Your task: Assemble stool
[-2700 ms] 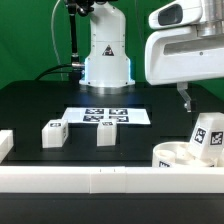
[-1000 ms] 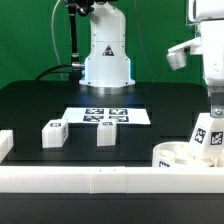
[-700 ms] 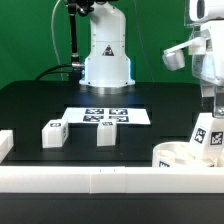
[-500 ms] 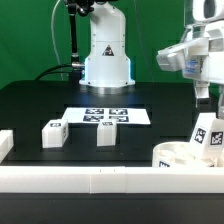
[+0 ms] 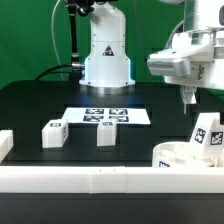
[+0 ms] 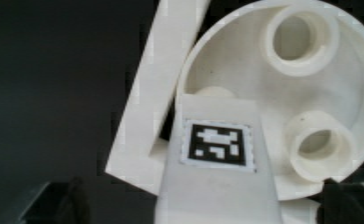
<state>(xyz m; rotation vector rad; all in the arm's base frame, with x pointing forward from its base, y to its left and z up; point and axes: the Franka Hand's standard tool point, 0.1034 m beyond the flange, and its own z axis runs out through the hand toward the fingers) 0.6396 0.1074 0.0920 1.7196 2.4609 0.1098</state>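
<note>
Fingers (image 5: 188, 97) are shown spread wide and empty, poised on either side of the top of the tagged leg (image 5: 207, 134), which is stood slightly tilted in the round seat (image 5: 172, 156) at the exterior view's right, just behind the front rail (image 5: 90, 180). A second leg (image 5: 53, 133) and a third leg (image 5: 106, 132) are set apart on the black bench (image 5: 30, 110), near the marker board (image 5: 107, 116).

The arm (image 5: 188, 58) is clad in smooth, glossy white casings with rounded corners, shaded grey on their undersides. Its white base column (image 5: 106, 68) carries a small dark emblem (image 5: 107, 49), and a thin black cable (image 5: 73, 38) runs down beside it.
</note>
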